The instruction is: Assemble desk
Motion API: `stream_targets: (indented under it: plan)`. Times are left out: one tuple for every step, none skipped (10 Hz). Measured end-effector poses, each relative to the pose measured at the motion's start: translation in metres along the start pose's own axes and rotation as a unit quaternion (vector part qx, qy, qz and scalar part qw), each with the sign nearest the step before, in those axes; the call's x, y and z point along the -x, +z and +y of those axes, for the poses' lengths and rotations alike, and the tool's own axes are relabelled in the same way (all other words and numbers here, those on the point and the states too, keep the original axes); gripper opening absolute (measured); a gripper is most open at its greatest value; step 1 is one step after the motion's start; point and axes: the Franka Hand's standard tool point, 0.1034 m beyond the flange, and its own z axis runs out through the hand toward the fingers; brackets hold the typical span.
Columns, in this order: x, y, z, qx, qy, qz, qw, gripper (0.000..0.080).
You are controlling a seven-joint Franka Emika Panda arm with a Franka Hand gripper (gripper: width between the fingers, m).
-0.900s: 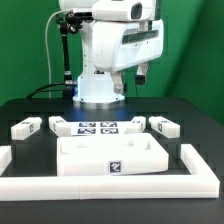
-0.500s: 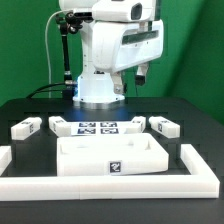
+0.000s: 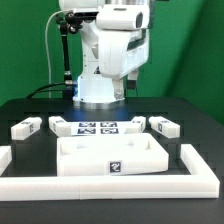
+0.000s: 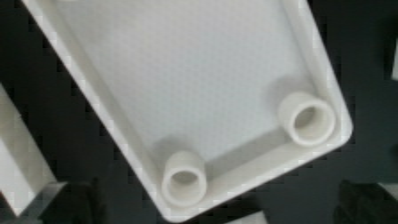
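A: Where is your end effector (image 3: 127, 86), and what has it got?

B: It hangs high over the black desk (image 3: 30, 105), in front of my white base (image 3: 97, 92). It is released: the jaws stand wide apart with nothing between them.

A: What lies under it?

B: My wrist camera looks down on the white desk top (image 4: 196, 80), well apart from me. It lies flat on the black desk, raised rim upward, slantwise across that view. One round socket (image 4: 311, 120) and a second socket (image 4: 183, 180) sit near one short end.

A: And from outside?

B: In the exterior view the desk top (image 3: 110, 152) sits front and centre, with a black-and-white tag (image 3: 117, 167) on the face turned to the camera.

A: What is around it?

B: Behind it, between it and my base, lies the marker board (image 3: 97, 127). Four short legs lie beside that board. One leg (image 3: 26, 127) is far out on the exterior view's left, and a second leg (image 3: 58, 124) is just beside the board on that side. A third leg (image 3: 134, 122) is just beside it on the exterior view's right, with a fourth leg (image 3: 164, 126) farther out.

A: Does anything hem the top in?

B: A long white border bar (image 3: 110, 187) runs along its front, just beside it; I cannot tell whether they touch. A short stretch (image 3: 6, 157) turns back at the exterior view's left and another stretch (image 3: 192, 157) at the right, so the top is fenced on three sides, with the legs lying farther back than those stretches
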Motion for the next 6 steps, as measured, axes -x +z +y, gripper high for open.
stream_targets:
  plan:
    - [0.013,0.010,-0.004,0.003,-0.042,0.003,0.999,0.0650]
    - [0.025,0.016,-0.004,0.006,-0.105,0.004,0.994,0.0650]
    - [0.022,0.014,-0.003,0.006,-0.120,0.003,0.993,0.0650]
    - [0.023,0.015,-0.003,0.006,-0.152,0.003,0.988,0.0650]
    - [0.024,0.016,-0.003,0.005,-0.178,0.003,0.984,0.0650]
    - [0.025,0.019,-0.004,0.005,-0.173,0.003,0.985,0.0650]
